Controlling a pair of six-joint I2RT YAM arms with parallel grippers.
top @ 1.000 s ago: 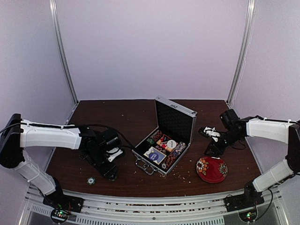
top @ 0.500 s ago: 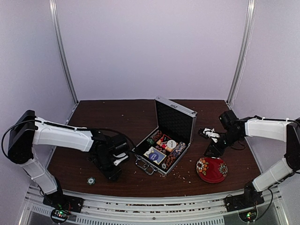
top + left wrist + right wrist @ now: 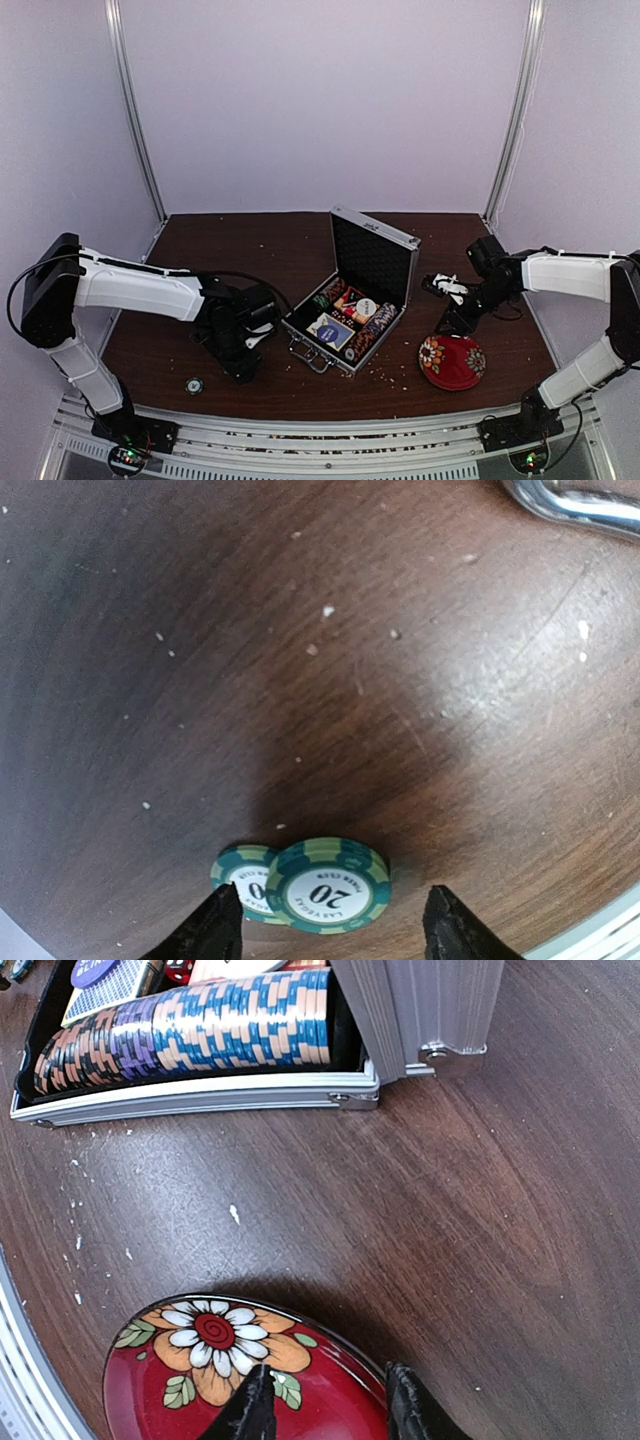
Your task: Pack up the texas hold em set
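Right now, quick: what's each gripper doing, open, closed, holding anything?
Left gripper: open, straddling two green poker chips, not gripping them.
Right gripper: partly open, empty, over the red floral bowl.

Arms, pair: left arm (image 3: 140,290) reaching forward and inward, wrist bent down, left gripper (image 3: 331,905) pointing downward with jaws parted wide; right arm (image 3: 565,275) stretched inward, right gripper (image 3: 325,1400) angled downward, jaws parted narrowly
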